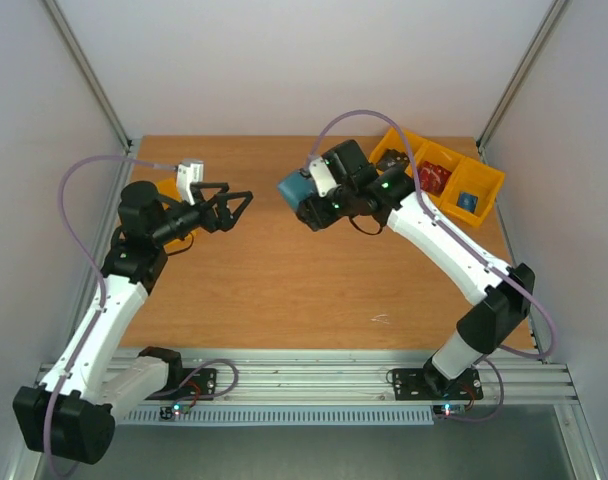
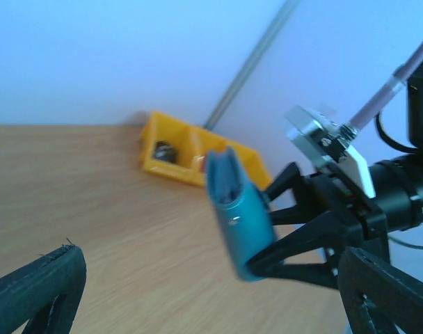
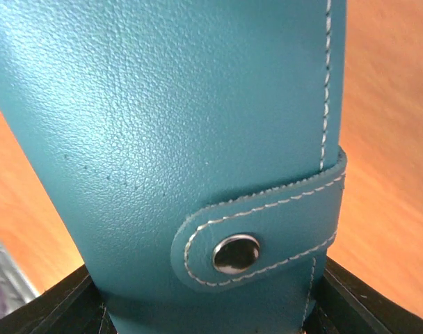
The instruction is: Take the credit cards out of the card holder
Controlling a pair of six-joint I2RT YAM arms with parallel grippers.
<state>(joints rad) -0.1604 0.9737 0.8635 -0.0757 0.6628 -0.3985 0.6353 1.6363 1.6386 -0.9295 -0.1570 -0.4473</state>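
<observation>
The card holder [image 1: 295, 187] is a teal-blue wallet held in the air over the middle back of the table. My right gripper [image 1: 309, 203] is shut on its lower end. In the right wrist view the card holder [image 3: 197, 125] fills the frame, its strap snapped shut over a metal stud [image 3: 236, 252], with my right gripper [image 3: 204, 323] clamped at its base. In the left wrist view the card holder [image 2: 238, 216] stands tilted ahead of my left gripper [image 2: 211, 306], which is open and empty, a short gap to its left [image 1: 239, 203]. No credit cards show.
A row of yellow bins [image 1: 446, 172] stands at the back right, holding a red lumpy object [image 1: 434, 179] and a blue item [image 1: 469, 200]. The bins also show in the left wrist view [image 2: 177, 156]. A yellow object [image 1: 168, 187] lies behind the left arm.
</observation>
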